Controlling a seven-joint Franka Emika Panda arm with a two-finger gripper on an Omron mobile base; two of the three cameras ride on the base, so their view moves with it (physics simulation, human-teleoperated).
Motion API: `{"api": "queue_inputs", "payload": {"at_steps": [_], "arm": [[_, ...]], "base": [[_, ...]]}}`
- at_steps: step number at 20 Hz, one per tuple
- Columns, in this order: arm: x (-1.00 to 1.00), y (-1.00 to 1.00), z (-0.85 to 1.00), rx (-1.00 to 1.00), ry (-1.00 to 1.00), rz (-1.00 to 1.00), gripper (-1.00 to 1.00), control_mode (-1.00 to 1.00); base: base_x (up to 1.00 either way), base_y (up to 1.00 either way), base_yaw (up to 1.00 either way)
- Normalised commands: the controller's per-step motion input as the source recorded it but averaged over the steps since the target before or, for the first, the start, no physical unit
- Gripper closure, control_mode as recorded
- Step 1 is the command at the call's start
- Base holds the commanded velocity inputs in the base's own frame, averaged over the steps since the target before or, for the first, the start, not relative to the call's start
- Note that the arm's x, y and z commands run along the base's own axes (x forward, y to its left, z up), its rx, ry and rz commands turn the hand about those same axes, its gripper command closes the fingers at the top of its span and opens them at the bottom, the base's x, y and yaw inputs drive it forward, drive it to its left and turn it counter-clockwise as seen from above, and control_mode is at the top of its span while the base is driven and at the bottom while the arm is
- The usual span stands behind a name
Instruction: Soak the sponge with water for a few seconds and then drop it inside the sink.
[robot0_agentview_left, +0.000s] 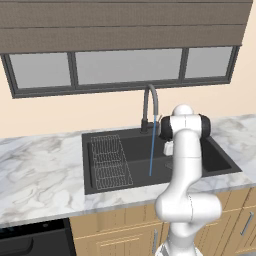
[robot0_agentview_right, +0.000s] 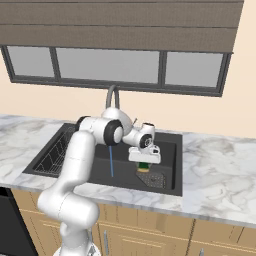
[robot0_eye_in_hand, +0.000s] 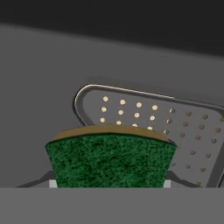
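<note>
Marble worktop (robot0_agentview_left: 40, 175) holds the black sink (robot0_agentview_left: 222, 157), its rack (robot0_agentview_left: 110, 162) at the left end. Water (robot0_agentview_left: 151, 150) falls from the faucet (robot0_agentview_left: 151, 107) onto the basin floor. The jaws pinch the sponge (robot0_eye_in_hand: 109, 159) inside the sink, above the perforated drain plate (robot0_eye_in_hand: 175, 131), beside the stream

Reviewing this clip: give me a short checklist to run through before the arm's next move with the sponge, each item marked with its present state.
1. Sponge held in the hand: ok.
2. Water running from the faucet: ok.
3. Sponge under the stream: not ok, it sits to one side.
4. Hand above the sink, over the perforated drain plate: ok.
5. Sponge already wet: cannot tell.
</note>
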Motion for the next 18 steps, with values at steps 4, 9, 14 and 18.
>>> {"api": "queue_inputs", "payload": {"at_steps": [4,9,14,18], "arm": [[0.38,-0.16,-0.26,0.00,0.00,0.00,1.00,-1.00],[0.02,-0.13,-0.18,0.01,0.00,0.00,1.00,-1.00],[0.00,-0.14,-0.33,0.01,0.00,0.00,1.00,-1.00],[0.09,-0.09,-0.41,0.00,0.00,0.00,1.00,-1.00]], "base": [[0.00,0.00,0.00],[0.00,0.00,0.00],[0.00,0.00,0.00],[0.00,0.00,0.00]]}}
